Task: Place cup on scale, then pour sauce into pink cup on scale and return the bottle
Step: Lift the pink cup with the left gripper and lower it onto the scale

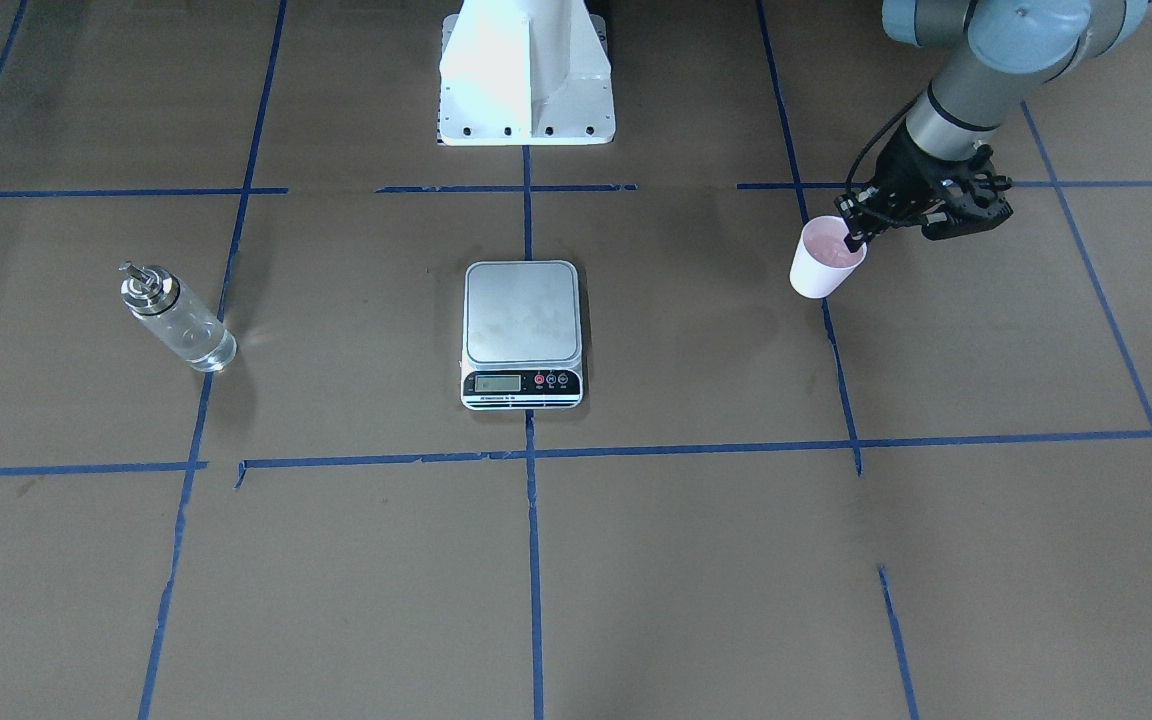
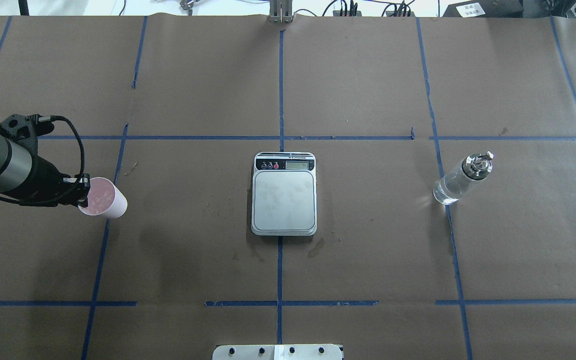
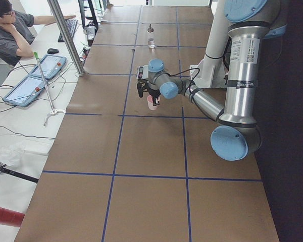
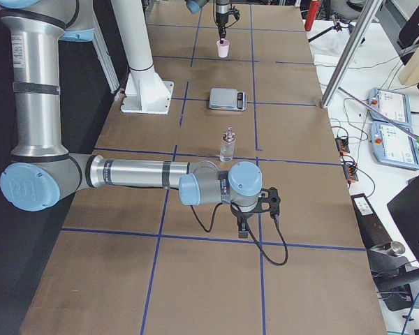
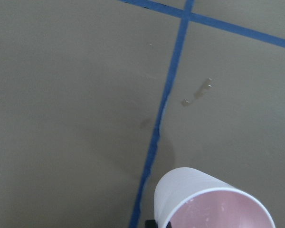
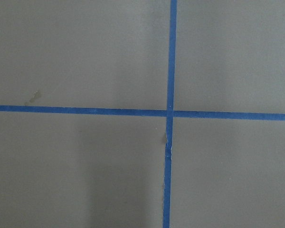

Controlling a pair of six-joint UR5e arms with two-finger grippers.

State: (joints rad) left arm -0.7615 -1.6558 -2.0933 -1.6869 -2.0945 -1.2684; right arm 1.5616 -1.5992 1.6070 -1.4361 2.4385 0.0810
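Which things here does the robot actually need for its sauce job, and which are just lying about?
Needed: cup, gripped by the left hand; scale; bottle.
Lying about: blue tape lines; tablets, keyboard and mouse on the side bench.

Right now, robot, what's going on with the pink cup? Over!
Left gripper pinching pink cup's rim, cup tilted. Right gripper far off, state unclear. Scale bare, nothing between it and cup. Bottle upright beyond scale.

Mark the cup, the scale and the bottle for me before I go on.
cup [image 2: 100, 196]: overhead view, on its pink inside.
scale [image 2: 284, 200]: overhead view, middle of the steel platform.
bottle [image 2: 451, 187]: overhead view, on the glass body.
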